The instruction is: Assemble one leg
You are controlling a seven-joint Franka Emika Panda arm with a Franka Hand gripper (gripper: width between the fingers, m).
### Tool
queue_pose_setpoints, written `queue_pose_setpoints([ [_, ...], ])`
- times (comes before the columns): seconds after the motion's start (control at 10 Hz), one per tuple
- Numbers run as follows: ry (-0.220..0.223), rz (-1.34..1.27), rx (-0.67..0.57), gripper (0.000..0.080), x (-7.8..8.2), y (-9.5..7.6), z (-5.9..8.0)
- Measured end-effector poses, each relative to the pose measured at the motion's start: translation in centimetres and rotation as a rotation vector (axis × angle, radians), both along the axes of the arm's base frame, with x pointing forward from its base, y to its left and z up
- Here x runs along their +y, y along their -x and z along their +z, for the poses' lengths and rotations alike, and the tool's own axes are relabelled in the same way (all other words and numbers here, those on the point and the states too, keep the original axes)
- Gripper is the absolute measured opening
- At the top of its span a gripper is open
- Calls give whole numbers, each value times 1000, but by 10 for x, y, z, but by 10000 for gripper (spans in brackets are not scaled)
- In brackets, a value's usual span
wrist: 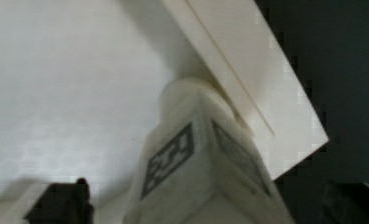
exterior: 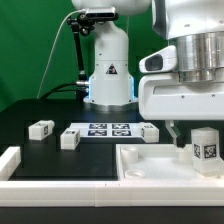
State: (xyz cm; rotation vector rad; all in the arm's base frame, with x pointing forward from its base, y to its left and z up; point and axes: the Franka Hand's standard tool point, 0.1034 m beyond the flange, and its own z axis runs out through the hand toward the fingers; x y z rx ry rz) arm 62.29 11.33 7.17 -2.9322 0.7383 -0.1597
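Here's the gripper (exterior: 192,134), low over the table (exterior: 100,152), by the corner where the near edge meets the edge on the exterior view's right. The leg (exterior: 205,148) stands upright right there, tag facing the exterior camera, and appears to rest on the large white tray piece (exterior: 150,162). The jaws look spread. One dark finger (exterior: 172,129) hangs just beside the leg with a sliver of gap showing, and the wrist view has a fingertip (wrist: 56,200) apart from the block too. The far finger is hidden, so that reading is a judgement.

The step in hand, I'd say, is the grasp. To do it well, centre the jaws so both pads meet the flat sides together; otherwise the first pad to touch will likely tilt or strain the block where it stands. Go low enough to grip the body and not just the top, but keep the fingertips off the tray floor. The leg sits skewed in the wrist view, so square the wrist's rotation before closing. The other blocks (exterior: 69,139) and the marker board (exterior: 105,129) lie toward the table's middle, well apart from the leg, so they're no trouble.
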Motion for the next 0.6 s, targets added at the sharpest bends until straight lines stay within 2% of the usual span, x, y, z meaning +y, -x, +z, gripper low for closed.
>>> queue_pose_setpoints([
  [0.1, 28, 123, -10, 649, 1, -1, 1],
  [0.5, 82, 479, -48, 649, 1, -1, 1],
  [0.6, 91, 520, -56, 526, -3, -1, 0],
])
